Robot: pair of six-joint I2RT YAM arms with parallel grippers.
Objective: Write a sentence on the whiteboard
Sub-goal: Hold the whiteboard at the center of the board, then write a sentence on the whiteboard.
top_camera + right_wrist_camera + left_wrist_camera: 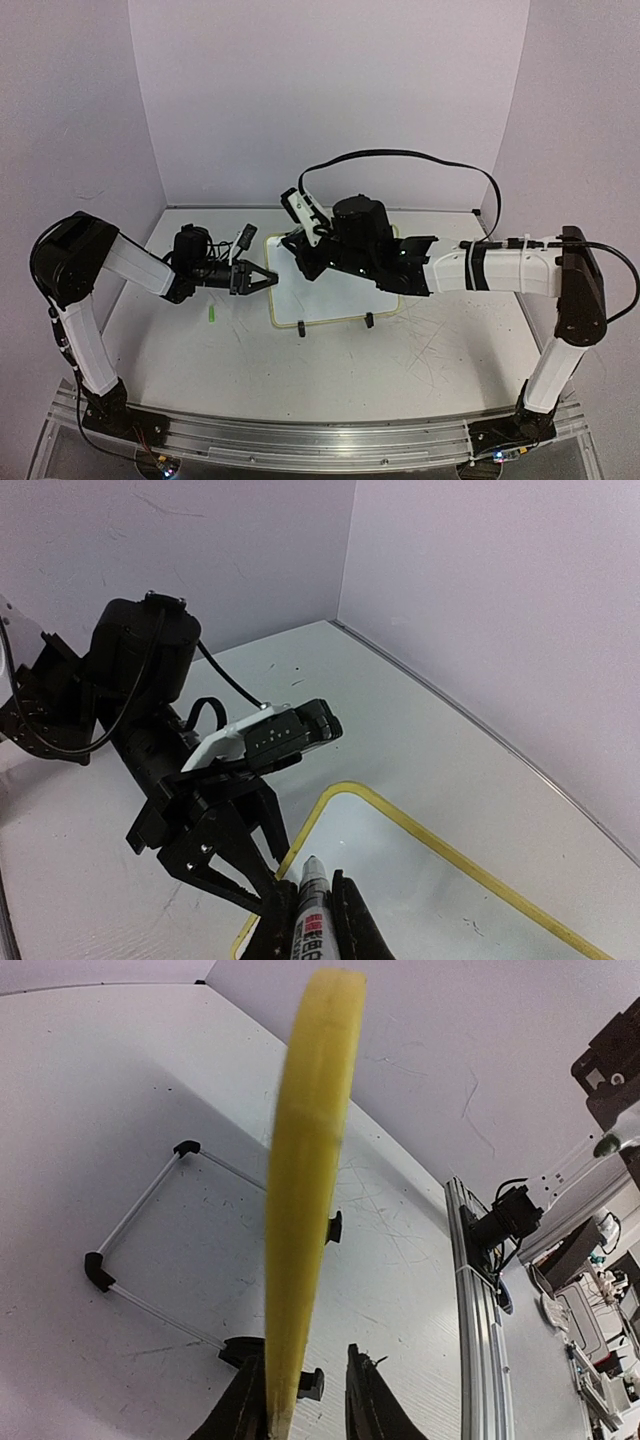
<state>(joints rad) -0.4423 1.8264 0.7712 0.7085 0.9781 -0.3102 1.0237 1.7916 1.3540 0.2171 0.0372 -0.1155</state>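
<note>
Pinching one white-barrelled marker (pixel 311 888), right hand (pixel 312 925) hangs over one yellow-rimmed whiteboard (pixel 322 296); left hand (pixel 265 277) straddles its rim (pixel 305 1160), grip unclear.

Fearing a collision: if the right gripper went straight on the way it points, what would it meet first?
Most likely the whiteboard near its rounded corner, struck by the marker in the right gripper; the left gripper sits close beside that spot, and depth is unclear.
</note>
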